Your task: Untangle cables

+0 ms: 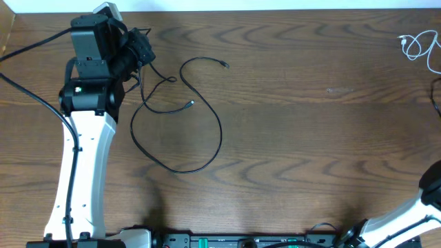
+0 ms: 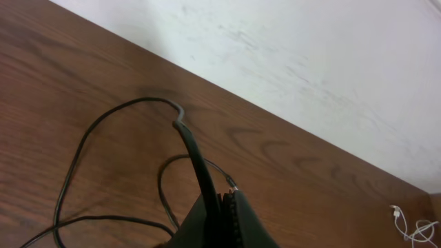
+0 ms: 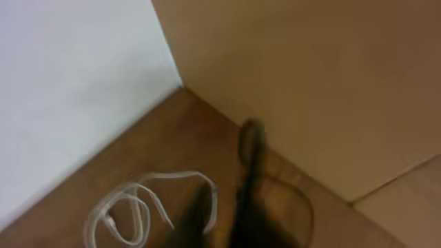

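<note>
- Gripping black cable (image 2: 196, 162): L tool (image 2: 224, 201), fingers pressed tight together on the cord. It rises from betw. them to a kink, then curves away over the wood.
- Overhead pos.: L tool (image 1: 141, 49) at far-left of counter (image 1: 310, 138), near back edge.
- Remainder of black cable (image 1: 220, 134): lies on counter just right of L tool. Small loop at back w/ one plug end free. 2nd plug end lies inside the larger loop, which sweeps toward the front. Cord crosses itself near L tool.
- Second cord, white cable (image 1: 415, 45): bunched in small coils at far-right back corner of counter, well apart from black cable. In L wrist view the white cable (image 2: 413, 231) shows far off, lower right.
- R tool (image 3: 226, 165): over that corner, white cable (image 3: 131, 200) below and just beside its dark fingers. View blurred; cannot tell if open or closed, or if touching the cord.
- R arm (image 1: 413, 213): white link at front-right, running off right edge.
- L arm (image 1: 86, 138): white link from front-left up to black wrist.
- Upright tan panel (image 3: 310, 83): behind the corner, R wrist view.
</note>
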Controlling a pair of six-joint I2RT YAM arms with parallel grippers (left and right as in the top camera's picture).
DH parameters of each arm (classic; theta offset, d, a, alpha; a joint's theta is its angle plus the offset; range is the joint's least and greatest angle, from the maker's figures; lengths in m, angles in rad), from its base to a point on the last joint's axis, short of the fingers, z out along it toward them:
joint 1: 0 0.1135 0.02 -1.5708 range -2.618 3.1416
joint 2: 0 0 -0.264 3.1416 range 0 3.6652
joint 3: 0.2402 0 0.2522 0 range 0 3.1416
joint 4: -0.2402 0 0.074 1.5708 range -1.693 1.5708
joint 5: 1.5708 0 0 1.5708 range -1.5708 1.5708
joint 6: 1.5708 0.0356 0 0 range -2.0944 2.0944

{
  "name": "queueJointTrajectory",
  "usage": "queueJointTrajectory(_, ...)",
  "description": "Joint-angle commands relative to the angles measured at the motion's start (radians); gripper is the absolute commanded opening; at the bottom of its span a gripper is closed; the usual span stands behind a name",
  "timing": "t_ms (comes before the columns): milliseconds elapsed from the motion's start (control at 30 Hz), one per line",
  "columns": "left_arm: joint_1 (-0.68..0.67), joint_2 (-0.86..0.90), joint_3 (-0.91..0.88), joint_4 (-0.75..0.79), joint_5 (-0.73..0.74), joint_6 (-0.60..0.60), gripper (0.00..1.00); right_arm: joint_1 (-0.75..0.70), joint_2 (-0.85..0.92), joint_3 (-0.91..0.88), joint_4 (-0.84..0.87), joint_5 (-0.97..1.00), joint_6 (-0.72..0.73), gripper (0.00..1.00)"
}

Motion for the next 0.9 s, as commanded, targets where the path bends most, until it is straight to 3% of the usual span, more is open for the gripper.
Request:
queueJointTrajectory(0,-0.006,0.014,0.016,0.017,-0.006,0.009,0.07,-0.014,0.061,0.002,-0.038,0.027,0.007,0.48)
queueJointTrajectory(100,-0.006,0.021,0.016,0.018,-0.006,0.009,0.07,-0.011,0.087,0.002,-0.083,0.019,0.007,0.81)
queueJointTrajectory(200,-0.006,0.025,0.016,0.018,-0.006,0.009,0.07,-0.006,0.080,0.002,-0.109,-0.008,0.006,0.99)
queueJointTrajectory(433,-0.006,0.029,0.016,0.018,-0.006,0.009,0.07,0.036,-0.042,0.002,-0.210,-0.177,0.006,0.99)
queueJointTrajectory(667,-0.060,0.047,0.016,0.021,-0.006,0.009,0.07,0.164,-0.093,0.000,-0.370,-0.567,0.006,0.99)
queueJointTrajectory(867,-0.231,0.102,0.016,0.036,-0.005,0.002,0.07,0.338,-0.082,-0.003,-0.416,-0.553,-0.024,0.99)
